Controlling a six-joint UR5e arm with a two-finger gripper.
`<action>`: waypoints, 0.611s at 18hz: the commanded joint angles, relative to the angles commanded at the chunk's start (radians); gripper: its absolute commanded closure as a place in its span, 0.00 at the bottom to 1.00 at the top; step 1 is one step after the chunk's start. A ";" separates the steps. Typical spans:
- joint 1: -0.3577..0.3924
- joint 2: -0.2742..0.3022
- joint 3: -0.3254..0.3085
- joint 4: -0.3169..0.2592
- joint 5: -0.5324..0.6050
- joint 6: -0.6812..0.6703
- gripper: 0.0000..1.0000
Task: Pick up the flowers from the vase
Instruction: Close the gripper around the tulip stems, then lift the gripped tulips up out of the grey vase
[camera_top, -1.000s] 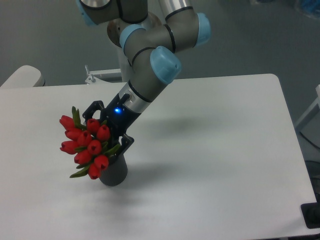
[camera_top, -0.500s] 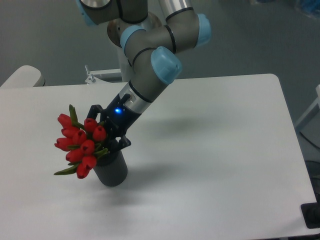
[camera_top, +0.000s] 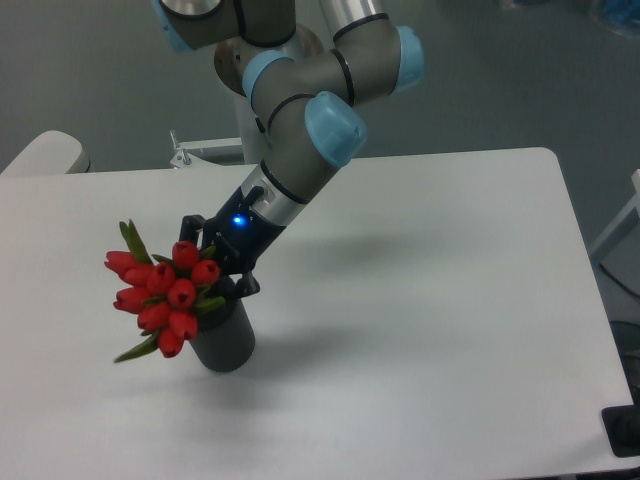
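Observation:
The flowers (camera_top: 160, 295), a tight bunch of red tulip buds with green leaves, lean out to the left over the mouth of the vase. The vase (camera_top: 226, 340) is small, dark grey and cylindrical, and it stands upright on the white table (camera_top: 430, 300). My gripper (camera_top: 218, 268) comes down from the upper right, and its black fingers are shut on the flowers just right of the buds. The stems are hidden behind the buds and the fingers. Whether the stems are still inside the vase I cannot tell.
The arm slants up to the right from the gripper to its base at the table's back edge. A white rounded object (camera_top: 45, 153) lies at the far left edge. A dark item (camera_top: 625, 432) sits by the table's front right corner.
The bunch has shifted left and tilted further over, with the gripper closing in on it. The vase has stayed in place.

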 joint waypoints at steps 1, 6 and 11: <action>0.006 0.002 0.003 0.000 -0.011 0.000 0.72; 0.045 0.017 0.014 -0.002 -0.043 -0.021 0.72; 0.094 0.037 0.035 -0.002 -0.135 -0.112 0.71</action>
